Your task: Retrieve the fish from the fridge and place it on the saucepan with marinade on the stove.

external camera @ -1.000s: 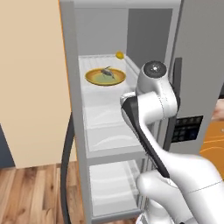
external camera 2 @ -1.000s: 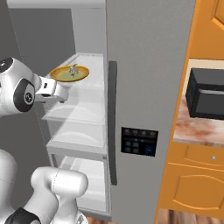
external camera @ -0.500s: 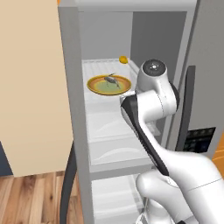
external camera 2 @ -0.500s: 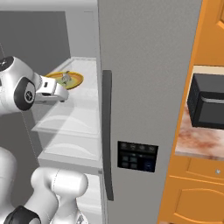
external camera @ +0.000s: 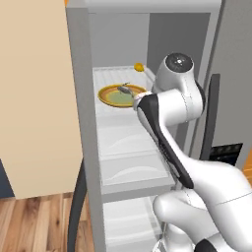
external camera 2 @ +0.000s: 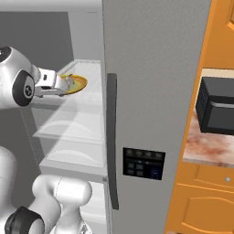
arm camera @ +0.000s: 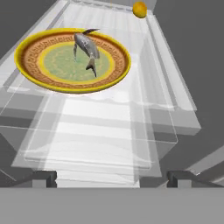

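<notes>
Your gripper [arm camera: 112, 177] is spread wide with nothing between its fingertips [arm camera: 43, 178], which sit far apart at the bottom of the hand view, short of the front edge of the clear shelf [arm camera: 100, 131]. Look past them and you see the fish [arm camera: 86, 48], small and grey-silver, lying on the yellow-orange plate [arm camera: 39, 81]; it rests a little off the plate's green middle, toward the far side, with its tail pointing toward you. The plate sits on the upper white shelf inside the fridge [external camera: 83, 147], whose left compartment stands open. A tiny orange ball [arm camera: 139, 9] lies at the back of that same shelf, apart from the plate. In the left base view your arm reaches into the open compartment, and the plate [external camera: 110, 98] with the fish [external camera: 124, 89] shows just beyond the wrist, the ball [external camera: 139, 67] behind it. From the right base view the hand is level with the plate [external camera 2: 77, 83], close beside it, while the fridge's closed grey door [external camera 2: 151, 91] with its dark bar handle [external camera 2: 112, 141] stands to the right.
</notes>
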Tool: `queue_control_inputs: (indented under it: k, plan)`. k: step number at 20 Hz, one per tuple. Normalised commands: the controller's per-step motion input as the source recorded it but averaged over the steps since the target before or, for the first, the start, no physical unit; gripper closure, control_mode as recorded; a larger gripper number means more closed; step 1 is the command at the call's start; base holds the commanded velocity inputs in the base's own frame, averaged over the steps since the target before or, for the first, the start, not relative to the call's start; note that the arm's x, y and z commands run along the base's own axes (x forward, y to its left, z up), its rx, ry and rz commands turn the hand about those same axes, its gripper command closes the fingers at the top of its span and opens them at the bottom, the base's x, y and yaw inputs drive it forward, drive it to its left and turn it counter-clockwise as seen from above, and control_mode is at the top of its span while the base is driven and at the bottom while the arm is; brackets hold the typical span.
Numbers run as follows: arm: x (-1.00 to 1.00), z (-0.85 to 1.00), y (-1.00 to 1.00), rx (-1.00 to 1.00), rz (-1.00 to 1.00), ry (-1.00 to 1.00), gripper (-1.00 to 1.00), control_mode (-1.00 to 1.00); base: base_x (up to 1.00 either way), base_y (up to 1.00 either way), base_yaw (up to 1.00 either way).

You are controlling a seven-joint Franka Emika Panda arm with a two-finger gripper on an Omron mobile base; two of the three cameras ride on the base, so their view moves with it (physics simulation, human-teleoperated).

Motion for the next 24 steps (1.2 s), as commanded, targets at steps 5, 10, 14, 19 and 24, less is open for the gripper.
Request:
queue_control_inputs:
  k: [5,10,14,19,24]
  plan:
    - [0.05,0.36,0.11,0.04,0.17,0.00,-1.00,-1.00,0.00,0.00,0.00]
    - [0.27,0.04,0.05,0.00,0.08,0.00,-1.00,-1.00,0.00,0.00,0.00]
    - [0.40,0.00,0.00,0.00,0.02,0.00,-1.00,-1.00,0.00,0.00,0.00]
    - [0.49,-0.03,0.00,0.00,0.02,0.00,-1.00,-1.00,0.00,0.00,0.00]
    - [0.53,-0.09,0.02,0.00,0.00,0.00,-1.00,-1.00,0.00,0.00,0.00]
